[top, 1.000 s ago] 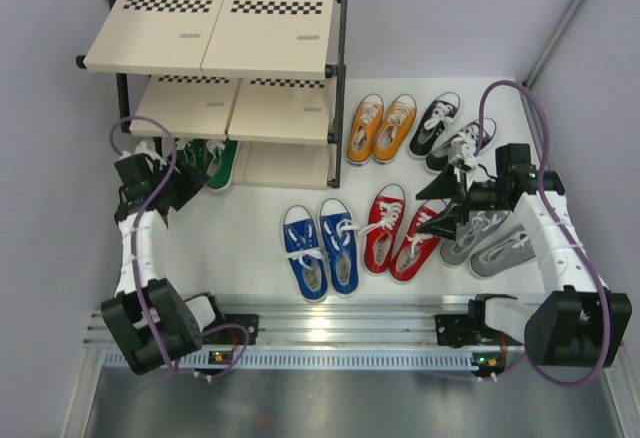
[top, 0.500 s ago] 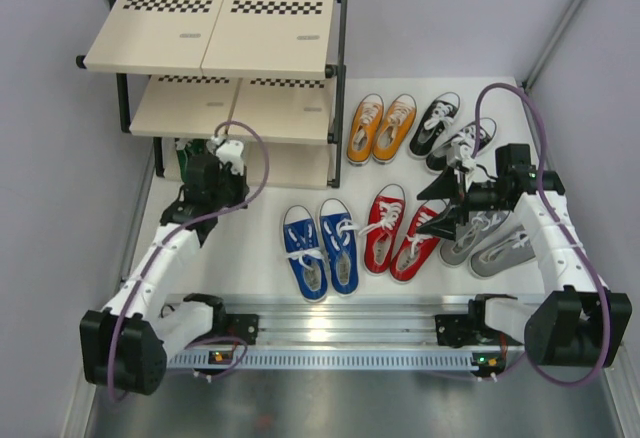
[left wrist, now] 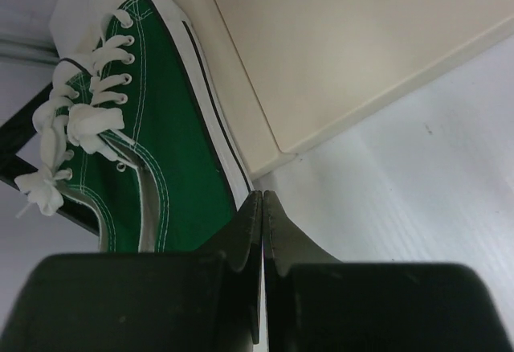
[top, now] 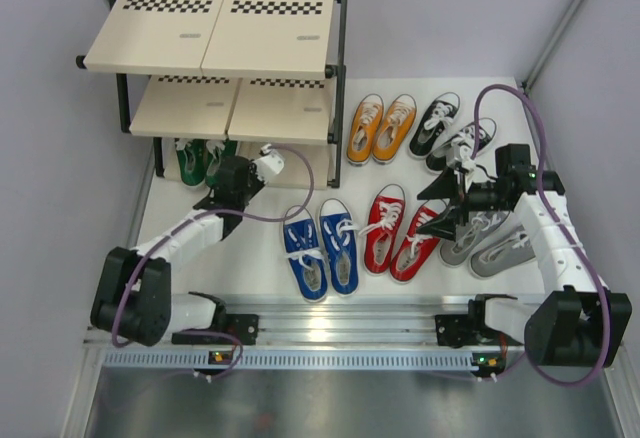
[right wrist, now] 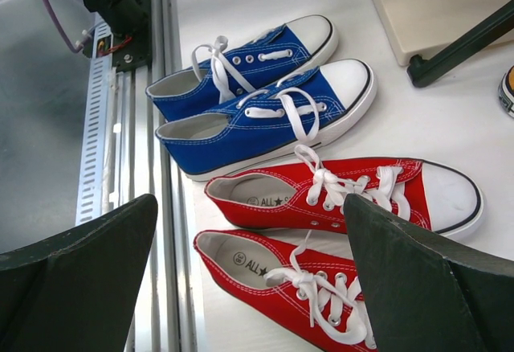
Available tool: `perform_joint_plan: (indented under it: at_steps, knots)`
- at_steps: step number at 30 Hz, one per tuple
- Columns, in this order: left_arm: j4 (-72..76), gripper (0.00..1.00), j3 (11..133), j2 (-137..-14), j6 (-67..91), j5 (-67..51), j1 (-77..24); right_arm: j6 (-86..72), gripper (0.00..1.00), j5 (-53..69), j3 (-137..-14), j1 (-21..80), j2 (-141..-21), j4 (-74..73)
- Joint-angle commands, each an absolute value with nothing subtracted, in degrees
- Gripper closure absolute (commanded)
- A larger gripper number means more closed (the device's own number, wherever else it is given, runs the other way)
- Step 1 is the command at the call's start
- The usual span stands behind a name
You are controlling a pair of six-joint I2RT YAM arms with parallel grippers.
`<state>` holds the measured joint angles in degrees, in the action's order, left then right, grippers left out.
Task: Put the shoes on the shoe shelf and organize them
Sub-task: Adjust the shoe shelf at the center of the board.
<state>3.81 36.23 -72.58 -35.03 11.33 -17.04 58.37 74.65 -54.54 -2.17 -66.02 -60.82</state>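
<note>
- Left gripper (top: 232, 166): pinched flat shut, nothing caught between the fingers; low at the front of the shoe shelf (top: 150, 38), by its bottom tier.
- In the left wrist view: closed tips just in front of the bottom board (left wrist: 361, 38), right beside the side of a green shoe (left wrist: 161, 151); cannot tell whether touching it.
- On the bottom tier, toward its left end: the green pair (top: 200, 156), side by side, partly hidden under the middle board.
- Right gripper (top: 440, 208): spread wide, gripping nothing; hovers above the table (top: 250, 228) over the right shoe of the red pair (top: 398, 233).
- In the right wrist view: red shoes directly under the open fingers, the blue pair (top: 320, 248) just beyond them, laces loosely tied.
- On the table, in the near row from left to right: blue, red, grey, each pair with its two shoes touching or nearly so; blue and red with toe caps pointing away from the arms' bases.
- Farther back, just right of the shelf: the orange pair (top: 380, 128), then the black pair (top: 445, 128) beside it.
- Along the near edge: a metal rail (top: 330, 328) carrying both arm bases.
</note>
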Motion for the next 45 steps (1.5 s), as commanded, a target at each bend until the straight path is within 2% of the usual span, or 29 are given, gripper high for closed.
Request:
perform_joint_plan:
  at_steps: [1,5,13,19,34,45]
  knots:
    - [16.9,1.00,34.9,-75.9,-44.2,14.3,-17.4,61.7,0.01,76.2,-56.2,-3.3,-65.9,-60.7]
    - [22.8,1.00,35.0,-80.1,-46.6,15.5,-17.4,62.4,0.01,76.3,-56.3,-3.3,-66.3,-61.5]
    - [23.6,1.00,39.7,-91.9,-47.7,15.6,-17.3,65.7,0.01,76.6,-57.2,-3.3,-67.2,-64.8]
    - [23.9,1.00,41.5,-96.1,-47.4,18.5,-17.1,67.1,0.00,76.7,-57.6,-3.3,-67.7,-66.2]
    - [22.1,1.00,41.5,-97.0,-43.8,23.3,-13.2,71.0,0.01,77.2,-58.5,-3.3,-67.8,-69.9]
    - [20.5,0.89,42.4,-94.7,-41.9,25.2,-10.3,72.6,0.01,77.4,-58.8,-3.3,-67.7,-71.3]
